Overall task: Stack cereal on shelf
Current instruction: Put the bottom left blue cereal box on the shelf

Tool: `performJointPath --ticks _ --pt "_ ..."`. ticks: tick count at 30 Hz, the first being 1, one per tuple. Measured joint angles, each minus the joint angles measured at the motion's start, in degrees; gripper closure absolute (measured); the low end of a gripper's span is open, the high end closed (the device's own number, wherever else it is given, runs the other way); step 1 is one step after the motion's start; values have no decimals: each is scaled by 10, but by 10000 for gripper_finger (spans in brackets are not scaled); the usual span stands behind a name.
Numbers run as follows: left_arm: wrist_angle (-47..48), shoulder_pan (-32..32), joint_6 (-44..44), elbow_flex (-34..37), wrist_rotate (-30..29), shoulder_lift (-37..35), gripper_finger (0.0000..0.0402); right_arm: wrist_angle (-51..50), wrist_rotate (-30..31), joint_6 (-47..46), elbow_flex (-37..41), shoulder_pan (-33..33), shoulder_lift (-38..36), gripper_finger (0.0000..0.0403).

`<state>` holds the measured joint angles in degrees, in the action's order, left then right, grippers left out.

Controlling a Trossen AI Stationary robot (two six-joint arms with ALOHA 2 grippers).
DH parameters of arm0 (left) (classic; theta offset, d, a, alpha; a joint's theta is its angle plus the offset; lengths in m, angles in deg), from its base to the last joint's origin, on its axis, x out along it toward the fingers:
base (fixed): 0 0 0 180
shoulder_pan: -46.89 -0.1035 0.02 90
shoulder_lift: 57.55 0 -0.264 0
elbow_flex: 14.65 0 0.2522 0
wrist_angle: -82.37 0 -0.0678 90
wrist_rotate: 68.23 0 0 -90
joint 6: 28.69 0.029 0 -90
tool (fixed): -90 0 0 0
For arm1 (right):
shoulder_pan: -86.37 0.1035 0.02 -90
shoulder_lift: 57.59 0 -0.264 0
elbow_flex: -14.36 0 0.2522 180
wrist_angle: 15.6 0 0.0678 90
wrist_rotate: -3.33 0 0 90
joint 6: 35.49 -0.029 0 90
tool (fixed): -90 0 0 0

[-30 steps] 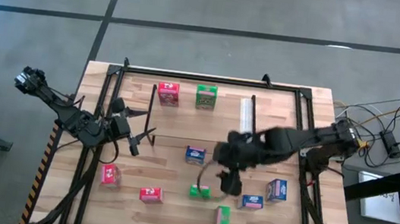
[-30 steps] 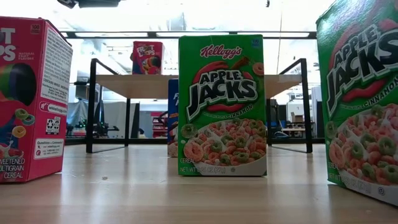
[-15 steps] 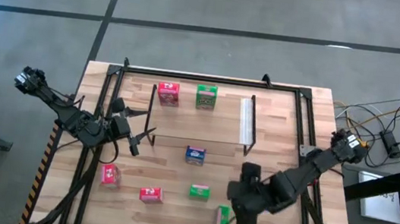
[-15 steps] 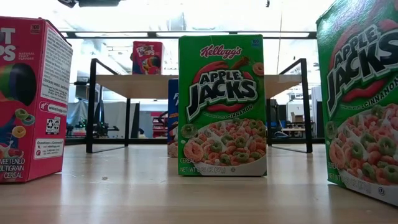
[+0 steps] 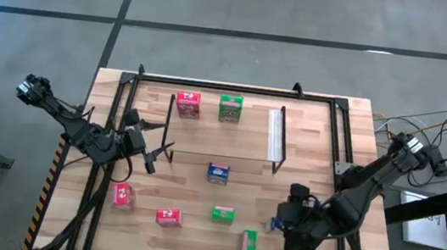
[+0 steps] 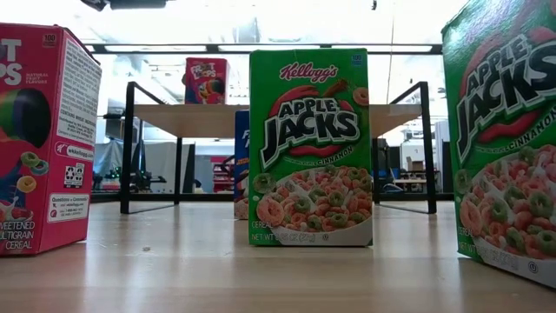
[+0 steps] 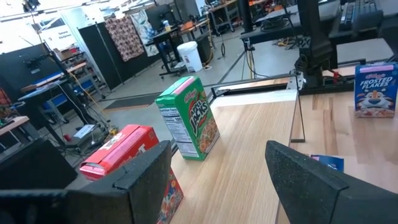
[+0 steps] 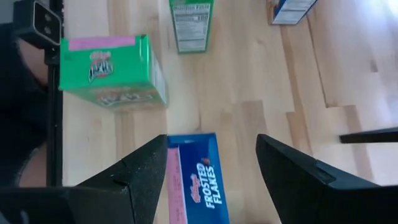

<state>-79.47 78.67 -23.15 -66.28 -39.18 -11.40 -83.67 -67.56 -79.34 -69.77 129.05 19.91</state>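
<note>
The shelf stands at the table's far side. On it rest a red cereal box and a green one. More boxes stand on the table: three blue, two red, two green. My right gripper hangs open, slanting down, above a blue box at the near right. Its fingers are still above that box, apart from it. My left gripper waits open at the shelf's left end and holds nothing.
The big black frame runs around the table. In the low view a green box stands close in front of the shelf, with a red box and another green box at either side. Cables lie right of the table.
My right gripper has swung from the table's middle toward the right edge and gone down. It now hangs over the blue box at the near right, and its arm covers the boxes there. No box has moved.
</note>
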Motion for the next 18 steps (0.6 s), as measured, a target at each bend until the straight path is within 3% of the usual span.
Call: performJointPath --ticks 5,9,18 --pt "-15 0 0 0 0 0 157 22 0 -29 35 1 -28 164" --pt "-17 0 0 0 0 0 157 24 -13 -59 46 1 -30 138" --pt "-18 0 0 0 0 0 157 24 -75 -41 43 3 23 86"
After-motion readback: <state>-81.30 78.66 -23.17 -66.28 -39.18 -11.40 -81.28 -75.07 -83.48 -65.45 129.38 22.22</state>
